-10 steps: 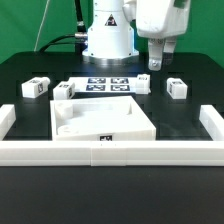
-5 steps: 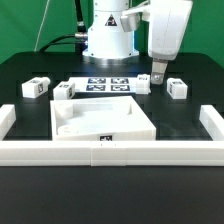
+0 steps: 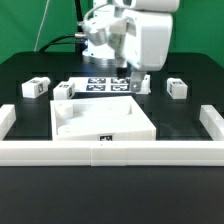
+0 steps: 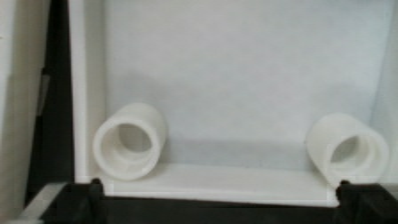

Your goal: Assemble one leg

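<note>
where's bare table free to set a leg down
Bare table lies between the panel and the side rails, on both sides. Crowded behind the panel: marker board, legs and the gripper.

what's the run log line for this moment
gripper: open, empty | position: over panel | legs: loose on table, none held

The exterior view was lit brightly and evenly; the white panel and rails were nearly washed out against the black table, and only faint, soft shadows were seen inside the panel's rim. The arm and gripper were smeared by motion blur. The wrist view was rendered soft and out of focus throughout, its whites dulled to grey.
</note>
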`<state>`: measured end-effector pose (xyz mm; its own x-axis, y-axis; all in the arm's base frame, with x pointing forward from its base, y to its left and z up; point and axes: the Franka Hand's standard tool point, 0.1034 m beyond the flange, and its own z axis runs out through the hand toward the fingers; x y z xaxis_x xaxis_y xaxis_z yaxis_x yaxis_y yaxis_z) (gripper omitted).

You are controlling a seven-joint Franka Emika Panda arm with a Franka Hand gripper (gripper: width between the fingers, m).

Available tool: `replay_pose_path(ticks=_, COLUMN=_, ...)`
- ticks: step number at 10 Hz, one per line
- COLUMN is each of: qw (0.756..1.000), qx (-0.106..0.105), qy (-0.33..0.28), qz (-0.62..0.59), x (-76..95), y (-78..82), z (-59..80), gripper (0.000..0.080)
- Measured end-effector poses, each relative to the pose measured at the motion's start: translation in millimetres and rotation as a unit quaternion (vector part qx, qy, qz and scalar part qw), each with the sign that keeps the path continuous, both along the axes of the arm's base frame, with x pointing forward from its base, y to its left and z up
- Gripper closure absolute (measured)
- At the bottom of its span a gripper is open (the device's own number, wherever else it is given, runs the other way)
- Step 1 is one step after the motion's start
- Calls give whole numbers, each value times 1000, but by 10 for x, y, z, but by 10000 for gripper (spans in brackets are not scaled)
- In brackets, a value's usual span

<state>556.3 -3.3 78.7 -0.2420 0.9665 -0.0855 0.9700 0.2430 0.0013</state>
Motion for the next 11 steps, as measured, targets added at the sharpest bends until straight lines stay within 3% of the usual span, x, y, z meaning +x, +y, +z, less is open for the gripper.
replay_pose_path(ticks=4, qw=1000, qx=0, qy=0, qz=-3, x=7, y=-2, z=8, gripper=150)
replay_pose_path(ticks=6, qw=1000, qx=0, qy=0, qz=19, x=-44, y=-133, z=-4, gripper=150)
replay_pose_path(ticks=9, qw=999, qx=11, qy=22, qz=26, x=-449, y=-365, z=-311, gripper=150)
replay_pose_path(ticks=10, qw=999, qx=15, qy=28, qz=20, x=-540, y=-406, z=-425, gripper=150)
replay_pose_path(ticks=11, qw=999, qx=16, qy=28, qz=19, x=-558, y=-411, z=-451, gripper=150)
